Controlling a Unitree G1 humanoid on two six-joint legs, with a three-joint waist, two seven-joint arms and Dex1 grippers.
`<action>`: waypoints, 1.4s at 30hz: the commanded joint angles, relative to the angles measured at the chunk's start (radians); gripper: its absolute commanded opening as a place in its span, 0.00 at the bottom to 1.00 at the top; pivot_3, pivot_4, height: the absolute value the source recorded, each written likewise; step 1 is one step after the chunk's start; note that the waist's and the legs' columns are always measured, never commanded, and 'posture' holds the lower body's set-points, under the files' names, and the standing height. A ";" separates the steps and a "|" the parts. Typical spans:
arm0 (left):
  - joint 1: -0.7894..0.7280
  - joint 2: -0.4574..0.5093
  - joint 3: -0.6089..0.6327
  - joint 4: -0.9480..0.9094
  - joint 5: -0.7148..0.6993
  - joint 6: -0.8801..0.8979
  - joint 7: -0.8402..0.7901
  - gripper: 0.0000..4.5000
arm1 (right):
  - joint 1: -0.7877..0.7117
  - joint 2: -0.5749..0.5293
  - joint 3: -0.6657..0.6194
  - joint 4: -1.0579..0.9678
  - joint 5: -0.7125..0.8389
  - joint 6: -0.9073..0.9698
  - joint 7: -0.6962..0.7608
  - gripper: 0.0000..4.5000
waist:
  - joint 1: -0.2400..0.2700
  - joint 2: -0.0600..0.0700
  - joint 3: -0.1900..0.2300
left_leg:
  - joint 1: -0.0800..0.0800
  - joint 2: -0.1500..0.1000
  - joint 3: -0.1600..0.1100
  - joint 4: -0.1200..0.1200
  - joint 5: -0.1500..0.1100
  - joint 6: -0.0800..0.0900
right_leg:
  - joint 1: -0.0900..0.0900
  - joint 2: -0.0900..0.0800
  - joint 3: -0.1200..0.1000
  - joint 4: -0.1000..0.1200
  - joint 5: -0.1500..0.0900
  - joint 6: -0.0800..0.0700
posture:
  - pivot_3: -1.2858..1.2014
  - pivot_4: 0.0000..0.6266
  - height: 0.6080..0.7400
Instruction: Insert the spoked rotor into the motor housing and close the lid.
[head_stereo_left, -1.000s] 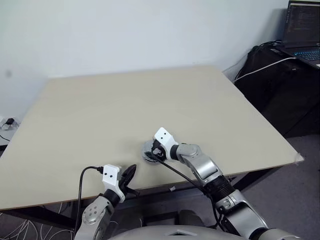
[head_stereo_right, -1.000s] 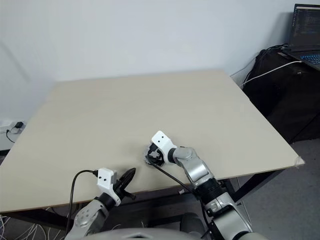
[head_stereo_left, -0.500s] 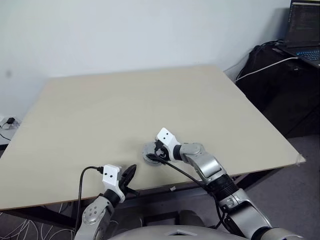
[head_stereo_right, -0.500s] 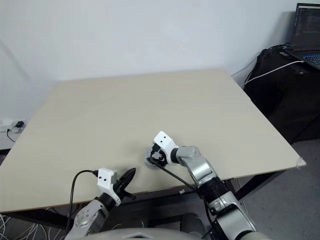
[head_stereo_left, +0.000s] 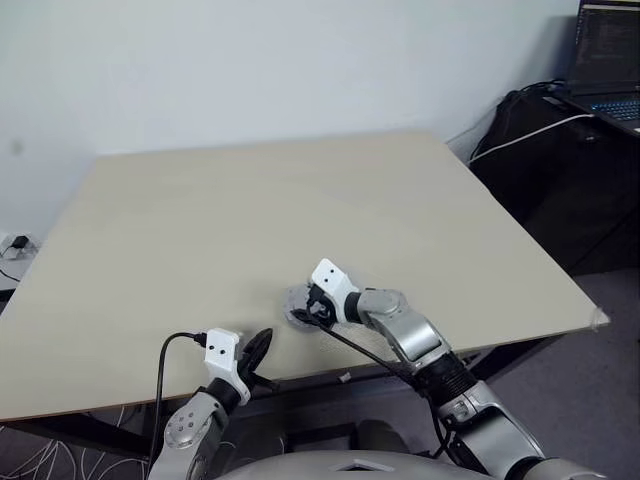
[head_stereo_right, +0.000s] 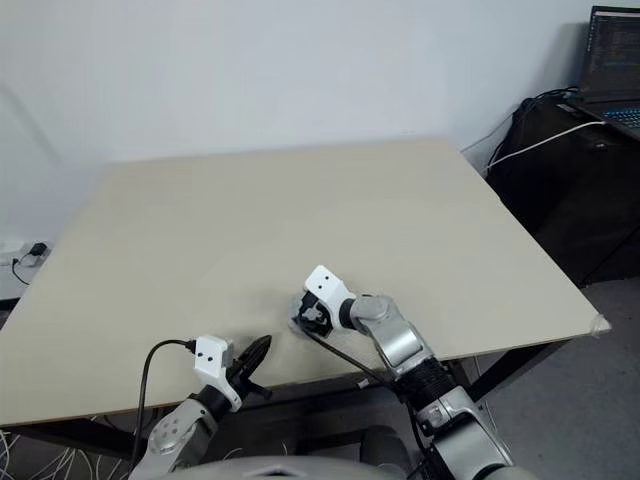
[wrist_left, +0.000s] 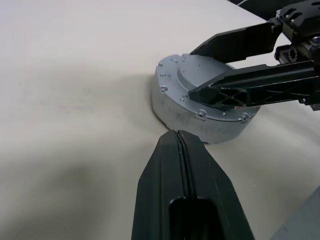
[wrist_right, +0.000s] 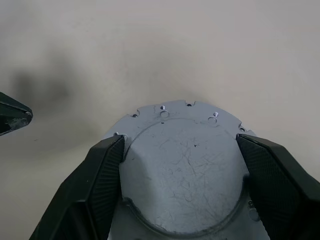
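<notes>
head eyes: high, looking down over table (head_stereo_left: 250, 210) | wrists: close, level, sharing lid (wrist_left: 200, 95)

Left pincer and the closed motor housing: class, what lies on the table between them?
Nothing: in the left wrist view only bare table separates the shut left pincer from the motor housing.

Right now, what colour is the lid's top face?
Matte silver-grey with fine scratches, small holes along the rim; the lid shows best in the right wrist view.
</notes>
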 joint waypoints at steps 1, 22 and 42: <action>-0.010 0.003 0.001 -0.066 -0.006 0.006 0.003 0.00 | 0.033 -0.029 0.032 0.075 -0.057 0.026 -0.018 0.73 | 0.000 0.000 0.000 | 0.000 0.000 0.000 0.000 0.000 0.000 | 0.000 0.000 0.000 0.000 0.000 0.000 | 0.52 0.00 1.00; -0.468 0.096 0.162 0.030 -0.270 0.780 -0.011 0.00 | 0.027 -0.016 0.028 0.057 -0.041 0.041 -0.015 0.73 | -0.002 -0.003 -0.002 | 0.001 0.000 -0.001 0.000 0.003 0.004 | 0.000 0.002 -0.001 0.001 0.003 0.005 | 0.52 0.00 1.00; -0.669 0.071 0.150 0.201 -0.259 0.921 -0.009 0.00 | 0.039 -0.012 0.022 0.025 -0.037 0.059 -0.022 0.73 | -0.001 -0.004 -0.002 | 0.000 0.000 -0.003 -0.001 0.001 -0.003 | -0.001 0.002 0.000 0.001 0.003 0.005 | 0.52 0.00 1.00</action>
